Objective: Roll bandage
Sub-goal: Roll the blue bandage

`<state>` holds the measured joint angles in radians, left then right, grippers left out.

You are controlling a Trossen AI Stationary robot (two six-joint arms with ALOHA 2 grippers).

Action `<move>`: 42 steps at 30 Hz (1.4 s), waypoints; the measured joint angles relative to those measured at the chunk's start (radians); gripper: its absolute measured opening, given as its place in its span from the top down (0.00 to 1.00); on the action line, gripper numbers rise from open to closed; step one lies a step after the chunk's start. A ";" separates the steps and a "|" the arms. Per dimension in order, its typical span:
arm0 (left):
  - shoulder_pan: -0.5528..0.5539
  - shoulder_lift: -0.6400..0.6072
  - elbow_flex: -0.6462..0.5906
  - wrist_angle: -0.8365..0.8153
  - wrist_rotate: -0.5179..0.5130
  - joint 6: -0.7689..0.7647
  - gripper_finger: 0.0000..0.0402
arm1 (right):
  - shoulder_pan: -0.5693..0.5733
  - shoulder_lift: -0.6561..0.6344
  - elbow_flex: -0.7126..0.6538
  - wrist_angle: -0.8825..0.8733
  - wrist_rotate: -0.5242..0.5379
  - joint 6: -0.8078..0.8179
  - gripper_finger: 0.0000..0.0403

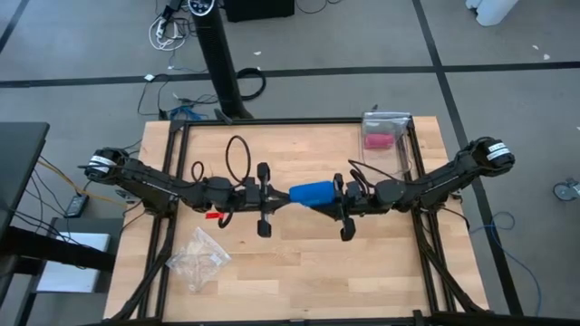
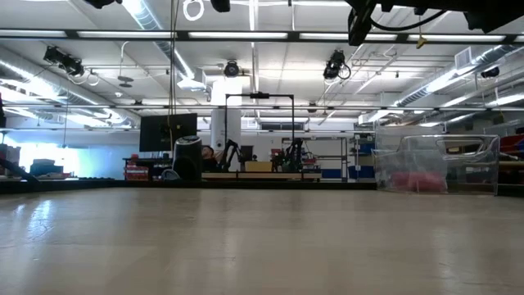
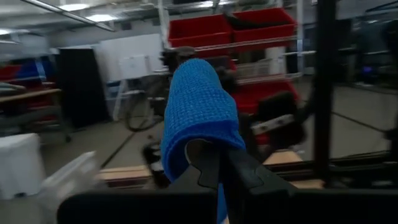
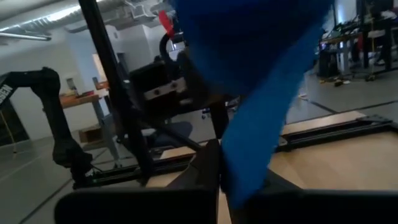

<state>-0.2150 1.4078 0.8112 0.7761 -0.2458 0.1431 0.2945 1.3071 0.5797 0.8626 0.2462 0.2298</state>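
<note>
At the centre of the high view the bandage (image 1: 313, 193) hangs above the table (image 1: 299, 272), stretched between both arms, its long axis running left to right. The left gripper (image 1: 275, 197) is closed on its left end, the right gripper (image 1: 333, 199) closed on its loose tail. Bare wood lies open below them.

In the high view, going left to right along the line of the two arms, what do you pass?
left gripper → bandage held up between the two grippers → right gripper → clear container with the pink roll, farther back on the table.
</note>
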 joint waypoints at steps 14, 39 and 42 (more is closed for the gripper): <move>-0.002 0.012 0.000 -0.065 -0.165 0.092 0.98 | 0.025 -0.002 0.000 0.032 0.002 0.007 0.99; -0.027 0.106 0.001 -0.130 -0.187 0.110 0.98 | -0.036 -0.006 0.001 0.030 0.064 0.182 0.62; -0.031 0.106 0.001 -0.153 -0.185 0.110 0.98 | -0.043 -0.006 0.002 0.025 0.064 0.224 0.58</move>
<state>-0.2459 1.5135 0.8120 0.6235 -0.4305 0.2527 0.2510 1.3006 0.5816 0.8881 0.3107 0.4535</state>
